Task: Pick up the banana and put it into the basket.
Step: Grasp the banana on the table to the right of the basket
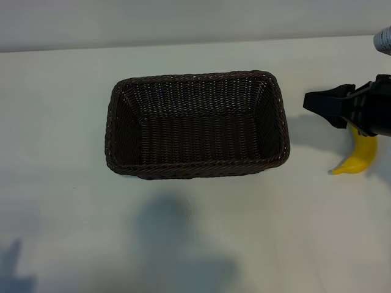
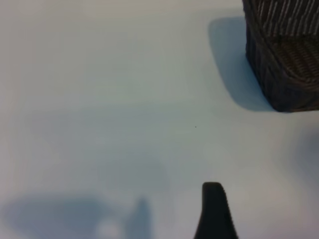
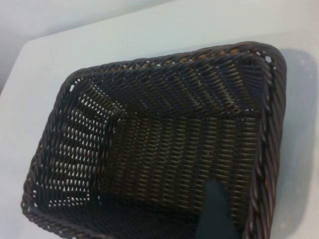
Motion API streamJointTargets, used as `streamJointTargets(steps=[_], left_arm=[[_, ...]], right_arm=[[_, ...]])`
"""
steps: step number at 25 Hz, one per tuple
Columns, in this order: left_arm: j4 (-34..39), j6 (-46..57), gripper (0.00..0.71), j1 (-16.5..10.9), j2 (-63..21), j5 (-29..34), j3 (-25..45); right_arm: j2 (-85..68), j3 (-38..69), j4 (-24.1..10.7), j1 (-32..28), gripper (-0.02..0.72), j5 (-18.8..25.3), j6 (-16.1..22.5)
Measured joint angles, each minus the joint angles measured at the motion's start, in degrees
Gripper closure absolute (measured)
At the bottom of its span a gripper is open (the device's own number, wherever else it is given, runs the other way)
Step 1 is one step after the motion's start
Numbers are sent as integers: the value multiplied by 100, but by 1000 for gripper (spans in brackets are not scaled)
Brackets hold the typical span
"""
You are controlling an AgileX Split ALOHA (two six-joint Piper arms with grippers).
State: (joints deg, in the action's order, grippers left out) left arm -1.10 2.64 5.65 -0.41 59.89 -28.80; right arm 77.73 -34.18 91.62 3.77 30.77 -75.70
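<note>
The dark brown woven basket stands in the middle of the white table with nothing in it. To its right lies the yellow banana, its pointed tip toward the front and its far end hidden under my right gripper. That black gripper hangs over the banana, fingers pointing at the basket. In the right wrist view one finger shows over the basket's inside, and no banana is between the jaws. The left arm is outside the exterior view. Its one visible finger is over bare table, with a basket corner beyond.
A grey cylindrical thing pokes in at the far right edge. The table's back edge runs behind the basket. Arm shadows lie on the table in front of the basket.
</note>
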Motion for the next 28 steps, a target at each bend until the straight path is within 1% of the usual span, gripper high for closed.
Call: streamJointTargets(steps=[8, 26, 28], left_arm=[[12, -264, 181, 0, 0, 0, 12], [17, -308, 181, 0, 0, 0, 12], [19, -308, 181, -76, 0, 0, 12]], right_arm=[[0, 0, 0, 0, 191, 0, -7], [0, 0, -22, 0, 191, 0, -11], [0, 0, -22, 0, 191, 0, -11]])
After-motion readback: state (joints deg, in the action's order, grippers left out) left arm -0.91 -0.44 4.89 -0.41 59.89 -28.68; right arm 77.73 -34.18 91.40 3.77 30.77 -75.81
